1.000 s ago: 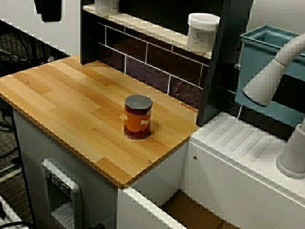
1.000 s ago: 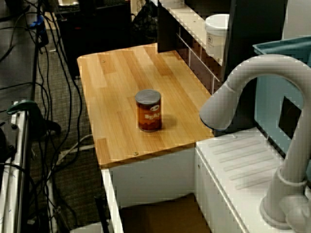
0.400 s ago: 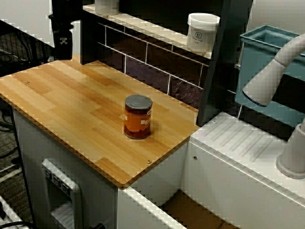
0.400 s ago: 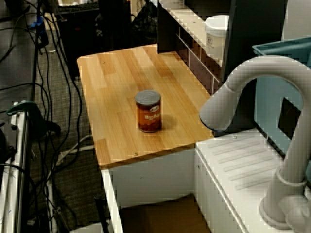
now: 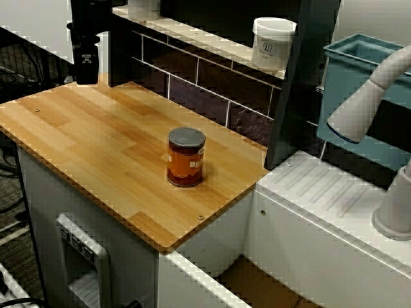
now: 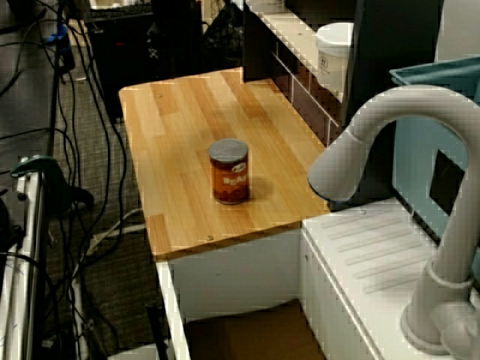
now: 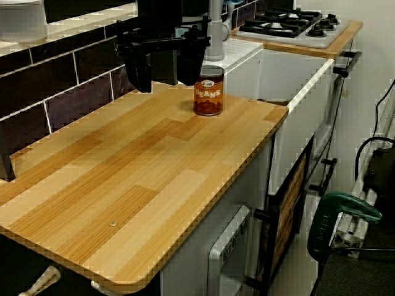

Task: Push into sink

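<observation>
An orange can (image 5: pixel 186 157) with a grey lid stands upright on the wooden counter (image 5: pixel 96 141), toward the end nearest the sink (image 5: pixel 257 282). The sink's brown floor shows below the counter's edge, and the view along the counter shows its white wall (image 7: pixel 290 74) just past the can (image 7: pixel 209 90). My black gripper (image 5: pixel 87 76) hangs over the counter's far back corner, well away from the can (image 6: pixel 229 171). In the view along the counter the gripper (image 7: pixel 166 86) is open with nothing between its fingers, and the can shows beyond its right finger.
A white tub (image 5: pixel 273 42) sits on the tiled shelf behind the counter. Past it are a teal bin (image 5: pixel 366 70), a grey faucet (image 5: pixel 366 102) and the ribbed draining surface (image 5: pixel 327 192). A hob (image 7: pixel 290 21) lies beyond the sink. Cables (image 6: pixel 45 150) cover the floor.
The gripper has come down into view at the counter's far back corner and dropped a little lower. The can has not moved.
</observation>
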Available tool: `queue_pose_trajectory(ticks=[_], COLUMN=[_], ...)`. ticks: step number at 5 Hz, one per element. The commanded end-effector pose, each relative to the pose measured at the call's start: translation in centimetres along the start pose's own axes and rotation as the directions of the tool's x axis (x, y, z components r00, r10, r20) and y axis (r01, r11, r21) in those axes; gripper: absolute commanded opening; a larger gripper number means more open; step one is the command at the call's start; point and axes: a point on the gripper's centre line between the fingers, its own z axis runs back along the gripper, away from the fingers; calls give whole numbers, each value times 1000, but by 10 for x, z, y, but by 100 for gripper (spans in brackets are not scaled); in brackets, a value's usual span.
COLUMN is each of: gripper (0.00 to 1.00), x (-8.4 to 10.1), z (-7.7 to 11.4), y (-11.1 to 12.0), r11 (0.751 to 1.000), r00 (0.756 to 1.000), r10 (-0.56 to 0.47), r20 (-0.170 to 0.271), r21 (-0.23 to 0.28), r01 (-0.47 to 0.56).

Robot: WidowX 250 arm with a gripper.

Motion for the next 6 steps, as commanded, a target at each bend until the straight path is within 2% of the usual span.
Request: queue_pose_trajectory(ticks=[1,2,4,5,6], gripper=[100,100,100,100,100], x=[11,19,36,41,41], z=[0,-8,-16,-20,-20], y=[-9,-20,-32,-31,-27], r11=[998,996,993,996,990], r00=[999,997,993,995,990], r10=[-46,-76,-118,-93,131], r20=[23,25,33,31,48], r21=[53,42,-16,-11,38], r01=[45,75,118,94,-133])
